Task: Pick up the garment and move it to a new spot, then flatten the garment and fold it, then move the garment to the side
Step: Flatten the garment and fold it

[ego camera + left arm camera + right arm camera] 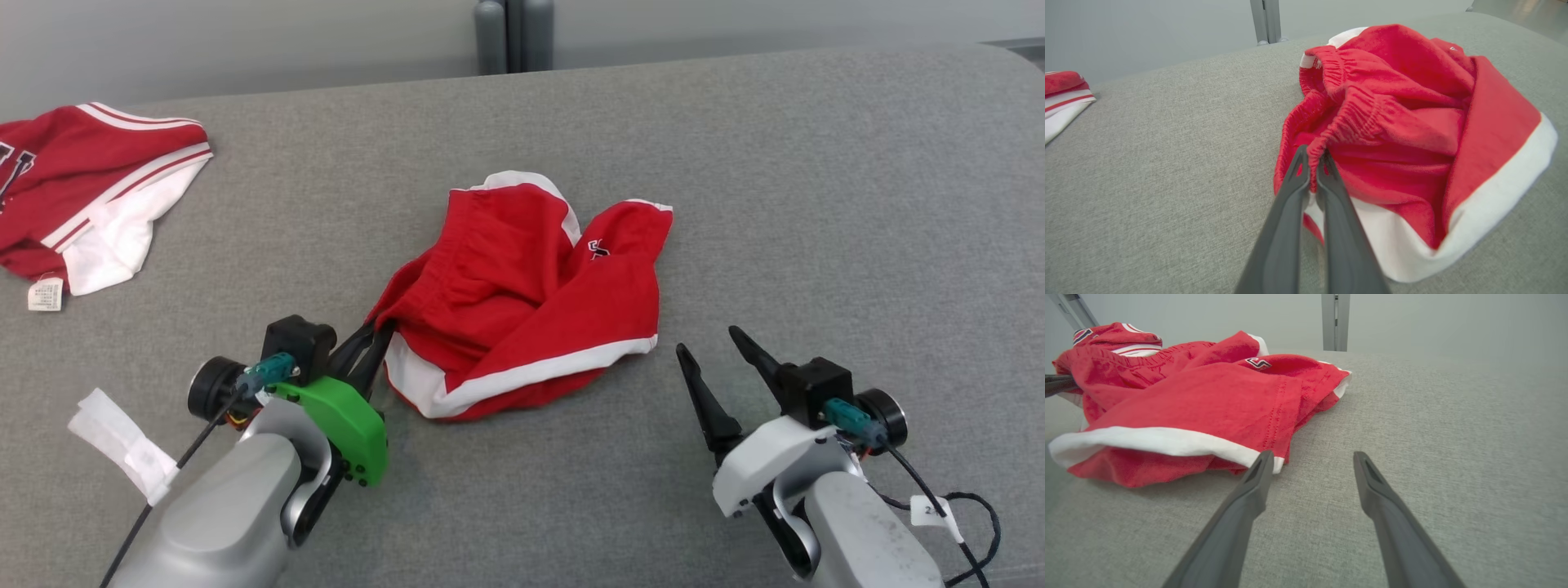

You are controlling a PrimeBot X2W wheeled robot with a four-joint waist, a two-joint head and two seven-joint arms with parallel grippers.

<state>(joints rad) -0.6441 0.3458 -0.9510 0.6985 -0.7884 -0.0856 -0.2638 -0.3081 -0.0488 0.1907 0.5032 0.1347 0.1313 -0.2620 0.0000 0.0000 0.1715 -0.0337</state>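
Observation:
The garment (531,294) is a pair of red shorts with white trim, lying crumpled in the middle of the grey surface. My left gripper (378,333) is at its near left corner, shut on the gathered elastic waistband. In the left wrist view the two fingers (1312,157) pinch that red waistband edge of the garment (1412,134). My right gripper (714,343) hangs open above the surface just right of the shorts, holding nothing. In the right wrist view its fingers (1310,457) stand wide apart beside the white hem of the garment (1188,404).
A second red and white garment (90,188) lies at the far left of the grey padded surface (816,204). A grey post (514,33) rises behind the back edge. A white paper tag (122,445) hangs on the left arm's cable.

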